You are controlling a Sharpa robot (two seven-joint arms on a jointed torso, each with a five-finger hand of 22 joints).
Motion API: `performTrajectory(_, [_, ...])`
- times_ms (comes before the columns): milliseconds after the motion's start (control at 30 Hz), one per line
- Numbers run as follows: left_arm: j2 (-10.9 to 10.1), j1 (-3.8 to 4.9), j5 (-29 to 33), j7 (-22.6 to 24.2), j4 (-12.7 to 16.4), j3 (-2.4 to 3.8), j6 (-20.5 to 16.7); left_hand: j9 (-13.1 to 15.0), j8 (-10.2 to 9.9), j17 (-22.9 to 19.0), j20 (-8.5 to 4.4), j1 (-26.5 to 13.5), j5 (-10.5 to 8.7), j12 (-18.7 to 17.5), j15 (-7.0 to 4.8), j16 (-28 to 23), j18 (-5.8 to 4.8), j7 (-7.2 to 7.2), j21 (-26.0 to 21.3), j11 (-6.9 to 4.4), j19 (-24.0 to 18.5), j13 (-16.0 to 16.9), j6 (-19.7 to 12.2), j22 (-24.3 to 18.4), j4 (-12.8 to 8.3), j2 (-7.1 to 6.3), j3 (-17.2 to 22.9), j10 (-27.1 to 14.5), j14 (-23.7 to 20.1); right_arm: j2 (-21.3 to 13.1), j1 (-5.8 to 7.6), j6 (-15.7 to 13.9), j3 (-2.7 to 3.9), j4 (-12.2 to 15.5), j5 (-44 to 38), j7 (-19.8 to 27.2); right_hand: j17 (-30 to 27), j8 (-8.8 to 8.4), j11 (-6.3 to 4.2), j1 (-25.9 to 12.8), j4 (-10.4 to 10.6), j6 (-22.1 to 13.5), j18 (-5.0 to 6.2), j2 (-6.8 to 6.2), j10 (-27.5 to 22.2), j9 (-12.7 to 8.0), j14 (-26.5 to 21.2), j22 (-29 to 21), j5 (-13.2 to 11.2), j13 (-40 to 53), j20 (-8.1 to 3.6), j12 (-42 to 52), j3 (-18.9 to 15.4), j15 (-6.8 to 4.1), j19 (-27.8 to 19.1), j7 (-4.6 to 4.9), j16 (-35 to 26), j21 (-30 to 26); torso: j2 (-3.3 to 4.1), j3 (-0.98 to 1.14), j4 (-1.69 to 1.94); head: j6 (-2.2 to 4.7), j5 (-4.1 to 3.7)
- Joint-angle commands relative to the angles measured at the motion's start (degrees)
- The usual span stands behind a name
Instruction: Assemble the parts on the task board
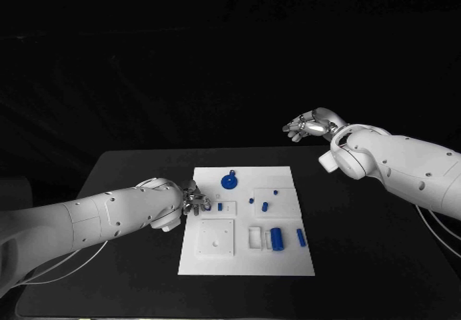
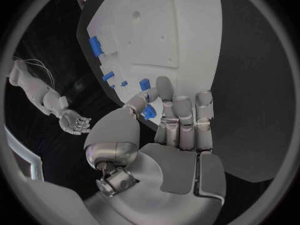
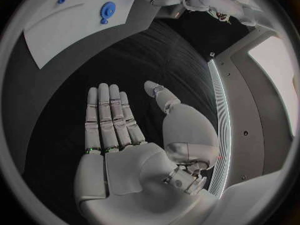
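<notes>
Left hand [image 1: 195, 200]: at the left edge of the white board [image 1: 245, 260], pinching a small blue part [image 2: 148, 111] between thumb and fingertip; the other blue parts lie just beyond it, toward the board's middle. Right hand [image 1: 309, 124]: released, fingers straight, raised past the bench's far edge, well apart from the board. Nearer hand: left

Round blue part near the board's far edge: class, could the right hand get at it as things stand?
Probably yes. The right hand is raised beyond the task board, fingers spread and holding nothing, and nothing lies over the round blue part.
</notes>
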Motion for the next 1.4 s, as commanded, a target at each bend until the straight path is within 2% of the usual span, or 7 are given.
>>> performTrajectory(33, [0.4,-0.13,0.0,0.3,0.2,-0.06,1.5,0.0,0.1,0.1,-7.99,-0.3,-0.87,0.4,-1.05,0.3,0.27,-3.25,0.4,-0.09,0.5,0.1,4.8,1.0,0.1,0.6,0.2,0.3,0.7,0.0,-0.01,0.8,0.01,0.1,-0.4,0.5,-0.1,0.23,0.08,0.6,0.2,0.0,0.69,-0.15,0.3,-0.1,-0.5,0.1,0.3,-0.1,0.27,0.3,0.0,-0.02,-0.1,-0.06,0.3,-0.4,0.02,-0.03,-0.01,0.02,-0.04])
performTrajectory(467, [0.8,-0.12,-0.2,0.3,0.1,-0.05,1.9,0.0,0.3,0.4,-8.01,-1.4,-2.6,0.9,-1.19,0.6,0.25,-3.44,0.4,-0.24,0.7,0.6,5.5,1.0,0.1,1.05,0.1,0.7,1.0,-0.1,-0.01,0.8,0.01,0.2,-0.4,0.5,-0.1,0.23,0.09,0.6,0.2,0.0,0.71,-0.13,0.3,-0.1,-0.5,0.1,0.3,-0.1,0.28,0.3,0.0,-0.02,-0.1,-0.06,0.3,-0.4,0.02,-0.02,0.04,0.05,-0.13])
performTrajectory(1067, [1.0,-0.11,-1.9,0.3,0.1,-0.05,3.0,0.2,1.1,1.7,-8.21,-1.5,-4.66,4.2,-1.9,2.6,0.37,-4.25,0.9,-1.0,1.2,2.9,7.7,1.0,0.2,0.4,0.3,1.3,1.7,-0.1,-0.01,0.9,0.01,0.3,-0.4,0.5,-0.1,0.25,0.09,0.6,0.2,0.0,0.72,-0.12,0.3,-0.1,-0.5,0.2,0.3,-0.2,0.3,0.4,0.0,-0.02,-0.1,-0.06,0.4,-0.4,0.02,-0.03,0.02,0.0,-0.14])
performTrajectory(1267, [1.0,-0.11,-3.0,0.1,0.0,-0.05,2.8,0.3,1.3,2.1,-8.31,-1.2,-4.47,5.3,-2.13,3.3,0.45,-4.48,1.1,-1.24,1.4,3.7,8.2,1.1,0.2,0.34,0.5,1.2,1.8,-0.2,-0.01,0.9,0.01,0.3,-0.4,0.5,-0.1,0.26,0.08,0.6,0.2,0.0,0.74,-0.07,0.3,-0.2,-0.5,0.2,0.3,-0.2,0.31,0.4,0.1,-0.02,-0.1,-0.06,0.4,-0.4,0.02,-0.02,0.03,0.01,-0.13])
performTrajectory(1300, [1.0,-0.11,-3.3,0.0,0.0,-0.05,2.6,0.3,1.3,2.2,-8.33,-1.0,-4.75,5.4,-2.18,3.4,0.48,-4.52,1.1,-1.28,1.4,3.8,8.2,1.0,0.2,0.15,0.8,1.1,1.8,-0.2,-0.01,0.9,0.01,0.3,-0.4,0.5,-0.1,0.26,0.08,0.6,0.2,0.0,0.74,-0.06,0.3,-0.2,-0.5,0.2,0.4,-0.2,0.31,0.4,0.1,-0.02,-0.1,-0.06,0.4,-0.4,0.01,-0.02,0.03,0.01,-0.13])
performTrajectory(1333, [1.0,-0.11,-3.5,0.1,0.0,-0.05,2.5,0.3,1.3,2.3,-8.38,-0.2,-6.68,5.8,-2.32,3.6,0.53,-4.62,1.1,-1.41,1.5,4.0,8.4,1.0,0.5,-0.64,2.4,1.0,1.8,-0.2,-0.01,0.9,0.01,0.3,-0.4,0.5,-0.1,0.26,0.08,0.6,0.2,0.0,0.74,-0.06,0.3,-0.2,-0.5,0.2,0.4,-0.2,0.31,0.4,0.1,-0.02,-0.1,-0.06,0.4,-0.4,0.01,-0.02,0.03,0.01,-0.13])
performTrajectory(1400, [1.0,-0.11,-3.7,0.1,-0.1,-0.05,2.4,0.3,1.3,2.5,-8.35,-0.4,-7.0,6.4,-2.43,3.9,0.46,-4.72,1.2,-1.55,1.8,4.3,8.7,0.9,0.6,-1.14,4.2,0.8,1.9,-0.2,-0.01,0.9,0.01,0.3,-0.4,0.5,-0.1,0.26,0.08,0.6,0.2,0.0,0.74,-0.05,0.3,-0.2,-0.5,0.2,0.4,-0.3,0.31,0.4,0.1,-0.02,-0.1,-0.06,0.4,-0.4,0.01,-0.02,0.01,-0.02,-0.13])
